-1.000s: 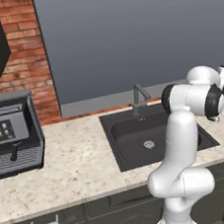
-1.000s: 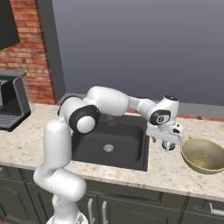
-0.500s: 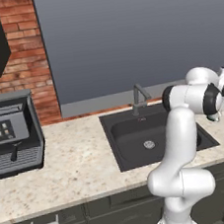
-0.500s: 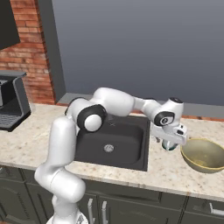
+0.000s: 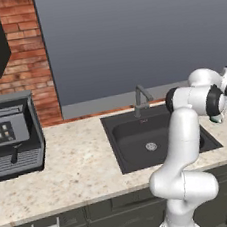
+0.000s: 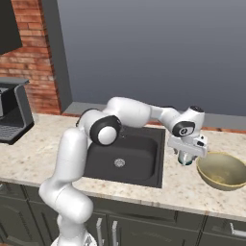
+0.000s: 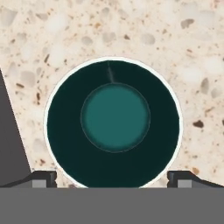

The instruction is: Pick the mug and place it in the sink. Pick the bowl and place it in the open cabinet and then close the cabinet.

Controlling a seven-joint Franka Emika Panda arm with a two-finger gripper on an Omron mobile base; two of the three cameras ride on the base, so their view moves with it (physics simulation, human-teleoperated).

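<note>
We see the arm reach out low over the sink point(image 6: 122, 158), wrist bent downward, claw point(image 6: 185, 157) pointing straight at the speckled tabletop point(image 6: 33, 153). The claw hangs directly above the mug point(image 7: 113, 121), jaws spread wide, one dark fingertip point(image 7: 43, 177) either side of the rim, gripping nothing. The mug stands upright on the tabletop between the sink and the bowl point(image 6: 222, 170), just beside the bowl. From the right base view the hand covers most of the mug. In the left base view the bowl is cut off at the frame edge.
</note>
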